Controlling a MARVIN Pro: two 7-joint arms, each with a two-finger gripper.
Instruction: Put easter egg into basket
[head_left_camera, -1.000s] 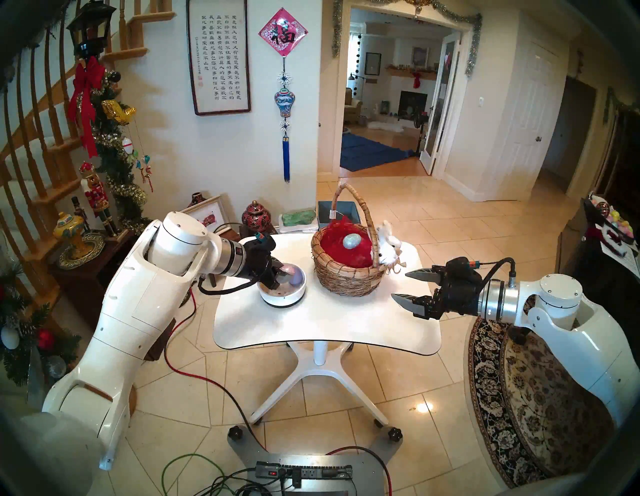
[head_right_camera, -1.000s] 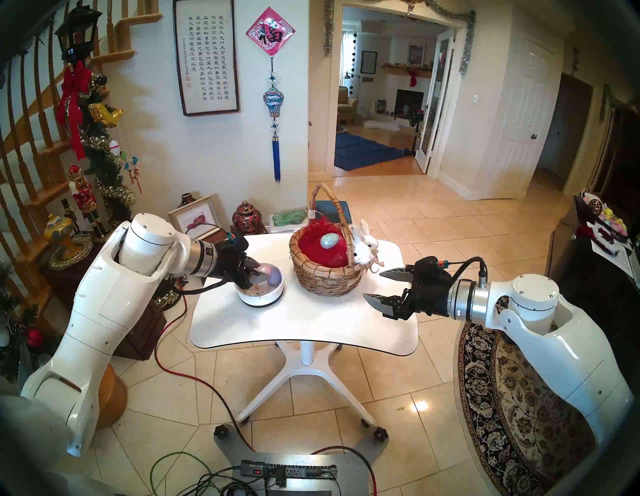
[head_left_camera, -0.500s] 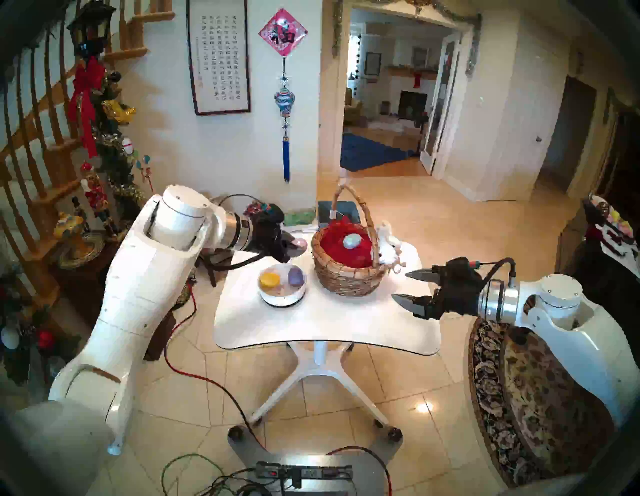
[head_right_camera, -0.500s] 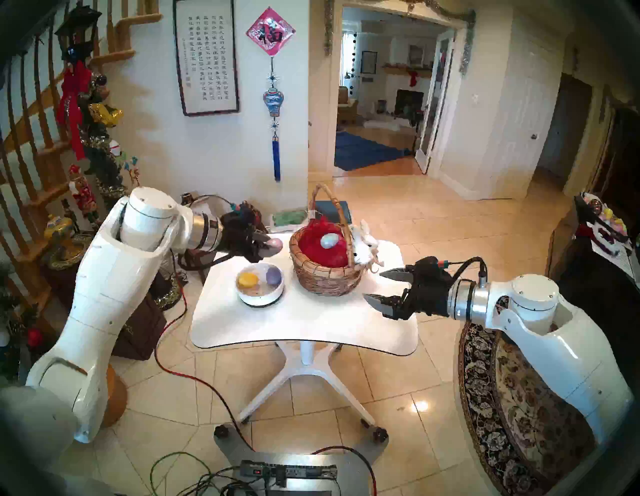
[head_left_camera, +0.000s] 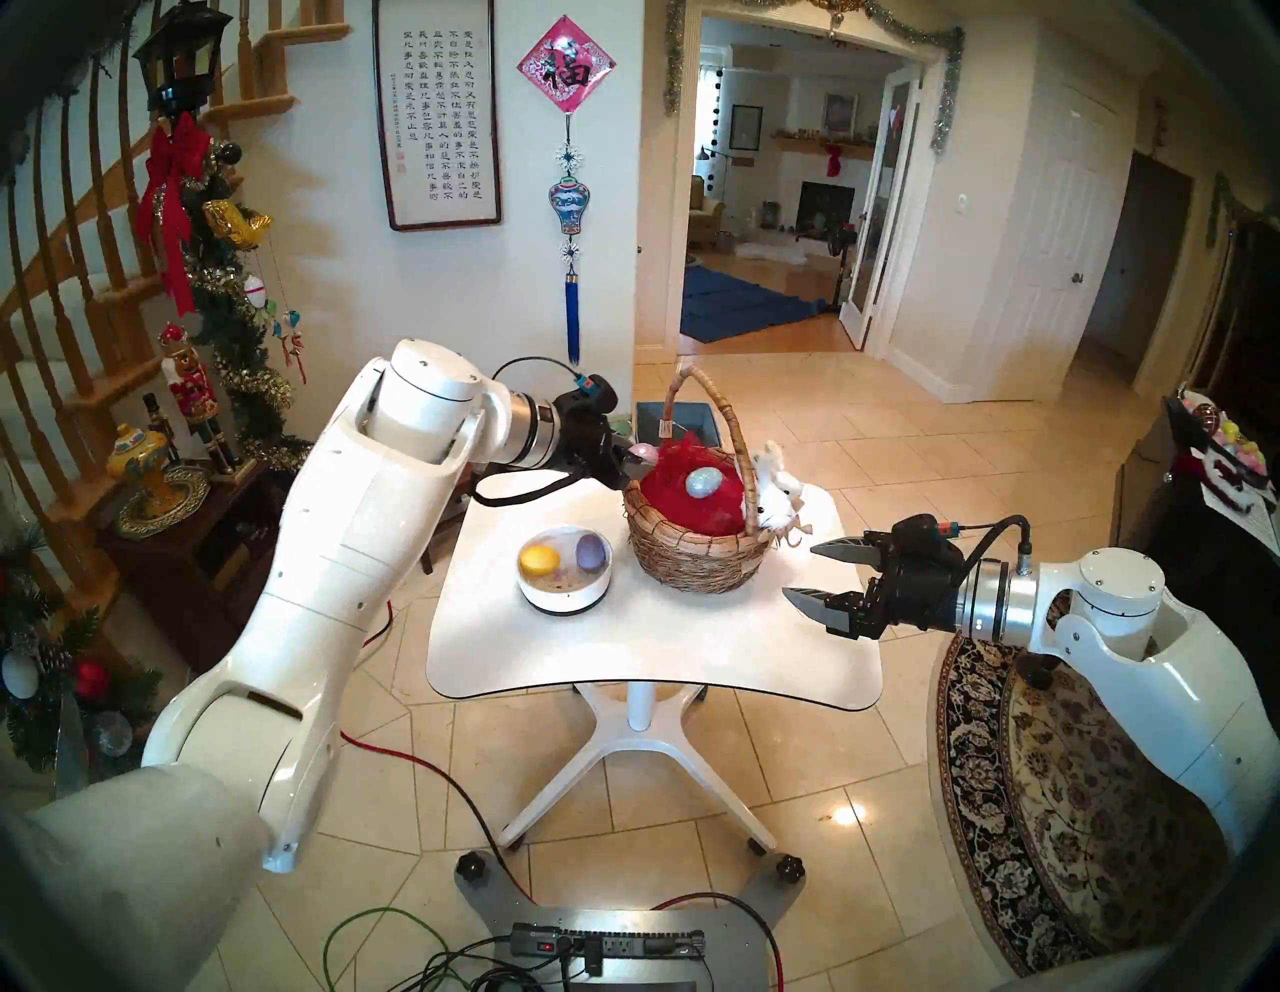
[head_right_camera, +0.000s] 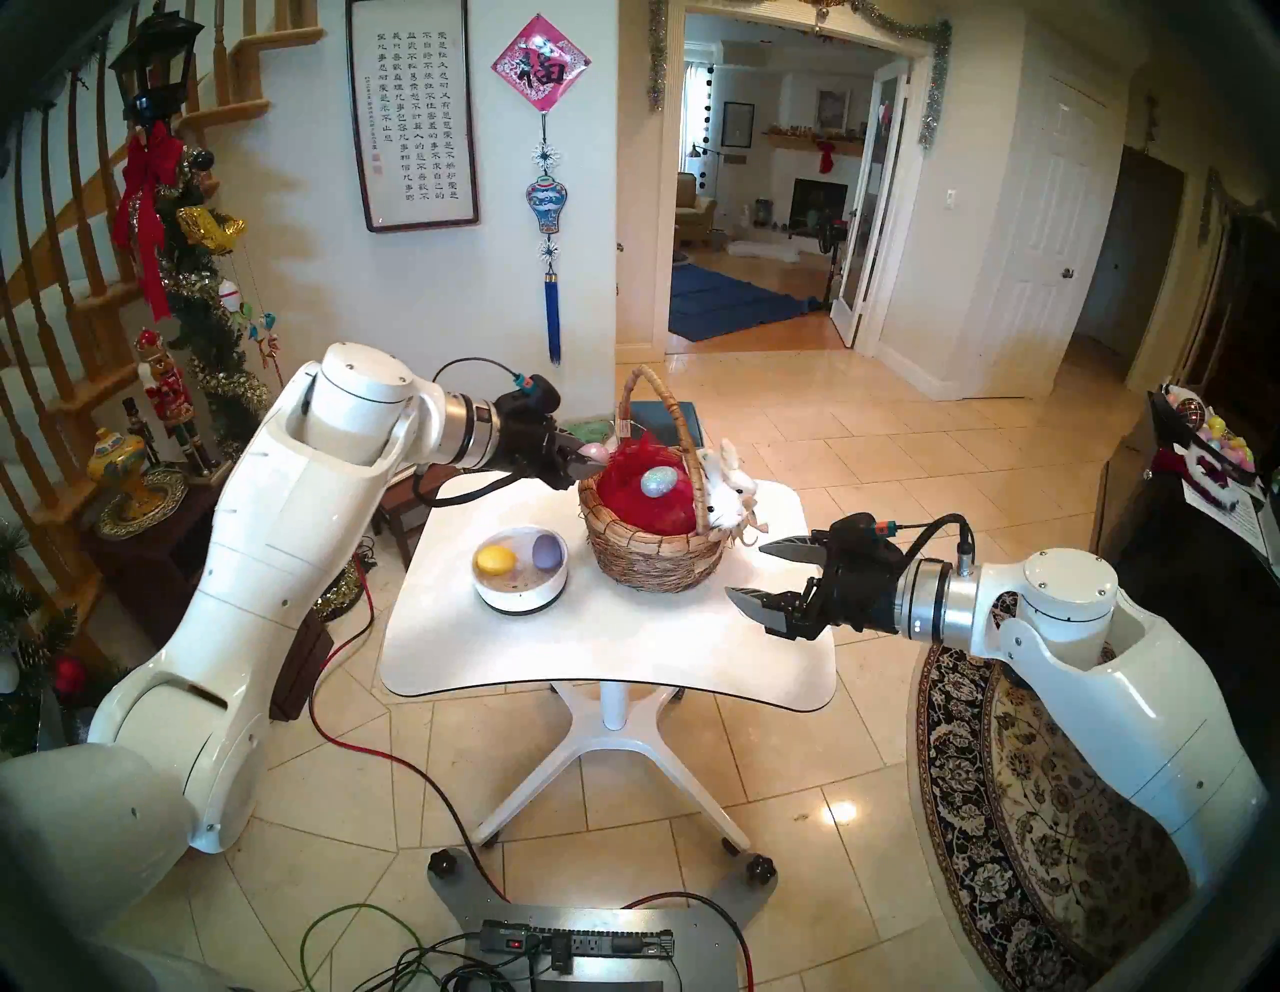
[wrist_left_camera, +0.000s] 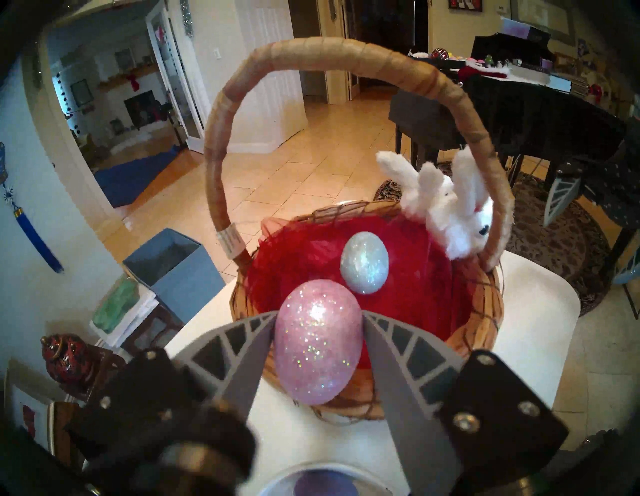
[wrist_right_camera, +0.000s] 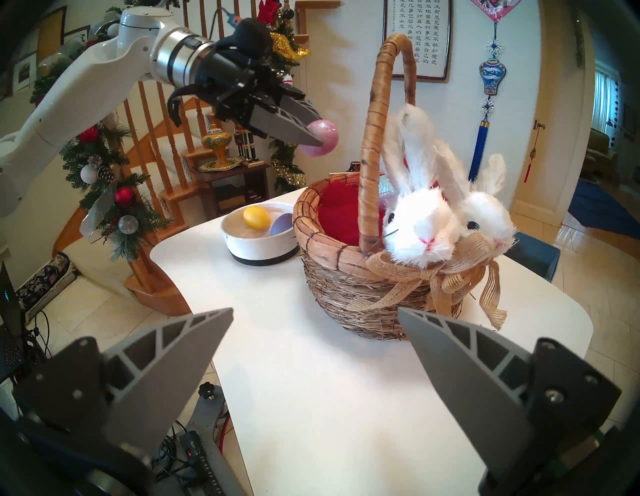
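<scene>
Now I'm mid-carry: my left tool (wrist_left_camera: 318, 317) grips the pink egg (wrist_left_camera: 318, 341) just short of the basket (wrist_left_camera: 485, 311) rim, near the tabletop's (head_left_camera: 623, 644) far edge. Next, ease forward over the red lining, then release. Right tool (wrist_right_camera: 315, 322) hangs open.

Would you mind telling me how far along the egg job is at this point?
Done: one silver egg already lies on the red lining of the basket. In hand: the left gripper holds a pink egg at the basket's near rim, not yet released. Left: a yellow egg and a purple egg sit in the white bowl. The right gripper hangs open and empty.
</scene>
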